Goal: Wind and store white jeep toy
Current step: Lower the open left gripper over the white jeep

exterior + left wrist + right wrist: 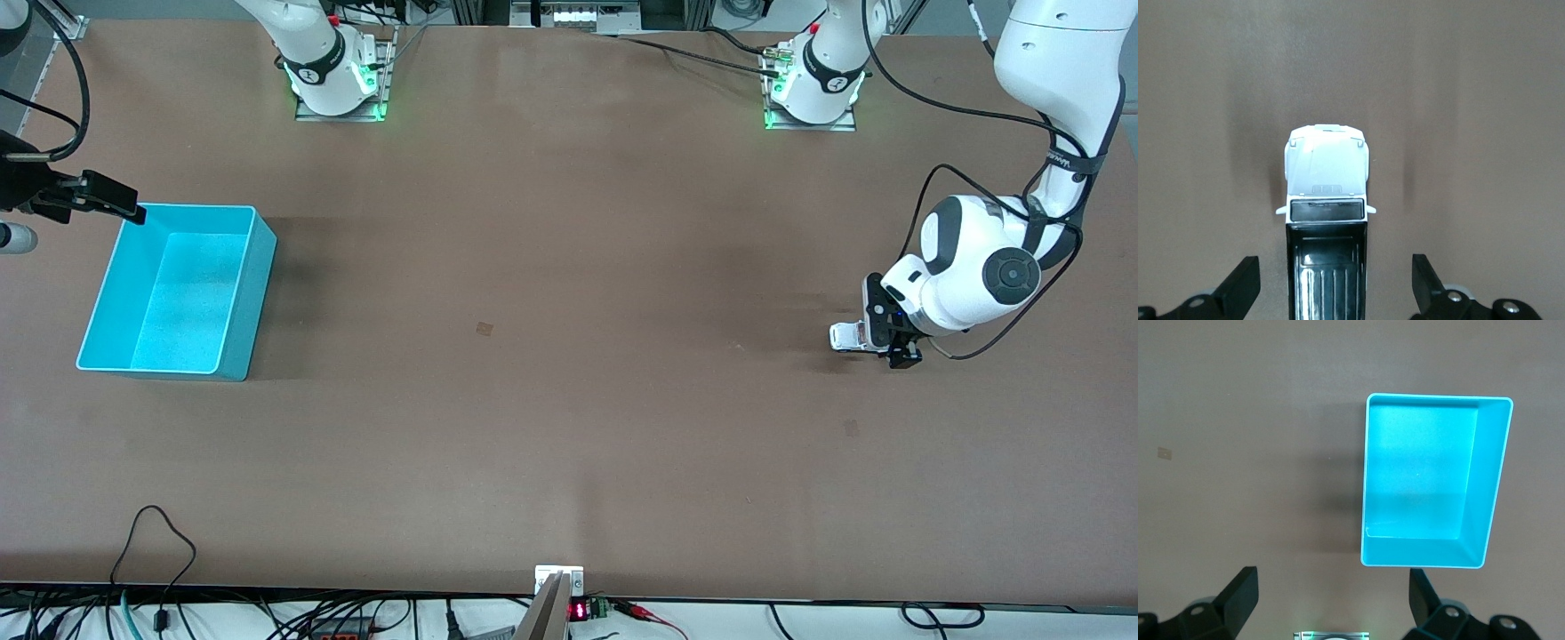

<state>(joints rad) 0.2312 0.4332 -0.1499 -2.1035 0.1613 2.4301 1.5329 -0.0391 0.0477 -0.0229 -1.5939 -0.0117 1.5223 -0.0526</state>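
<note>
Robotics lab bench. Shown by: two arm bases (338,76) bolted on metal plates along one edge of a wide brown table (569,427), green status lights at each base; loose black cables (160,542) along the edge nearest the front camera; small red digital readout (578,611) there; aluminium framing past the bases. No household furnishings visible.

White jeep toy (1327,220): rear end is running off the left wrist view's edge; in the front view the left tool (892,342) is covering most of it. Wheels not showing.
</note>
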